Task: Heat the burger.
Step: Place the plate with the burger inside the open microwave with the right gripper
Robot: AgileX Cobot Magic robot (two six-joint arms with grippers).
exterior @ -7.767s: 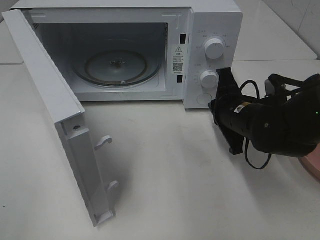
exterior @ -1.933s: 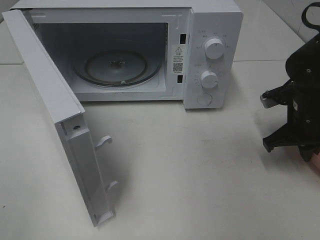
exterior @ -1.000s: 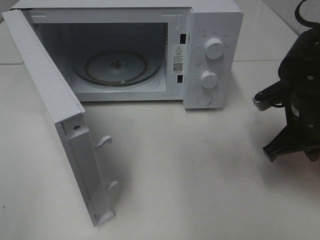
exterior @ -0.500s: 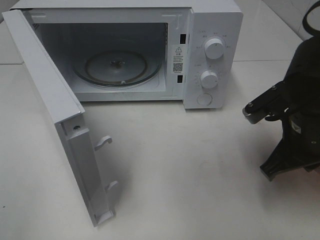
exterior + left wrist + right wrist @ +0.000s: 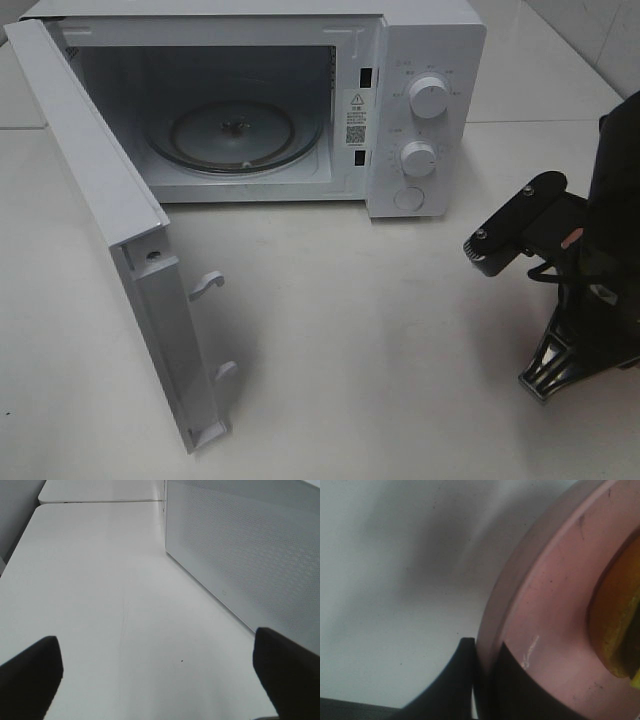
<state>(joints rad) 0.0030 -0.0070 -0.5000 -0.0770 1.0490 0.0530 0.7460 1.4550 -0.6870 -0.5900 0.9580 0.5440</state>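
Note:
In the right wrist view, a golden-brown edge of the burger [image 5: 619, 615] shows on a round pink plate [image 5: 555, 610]. My right gripper [image 5: 485, 677] is shut on that plate's rim, one dark finger [image 5: 457, 680] outside it and the other on the inside. In the high view only the right arm [image 5: 590, 280] shows, at the table's right edge; it hides the plate and burger there. My left gripper [image 5: 160, 680] hangs open over bare white table beside the microwave's open door, with nothing between its fingertips [image 5: 30, 672].
The white microwave [image 5: 430, 60] stands at the back with its door [image 5: 100, 200] swung wide open toward the front left. Its glass turntable [image 5: 235, 135] holds nothing. Two knobs [image 5: 428, 97] sit on its right panel.
The right arm has tipped further down and forward at the table's right edge, its wrist link swinging left and lower. The left arm and the microwave have not moved.

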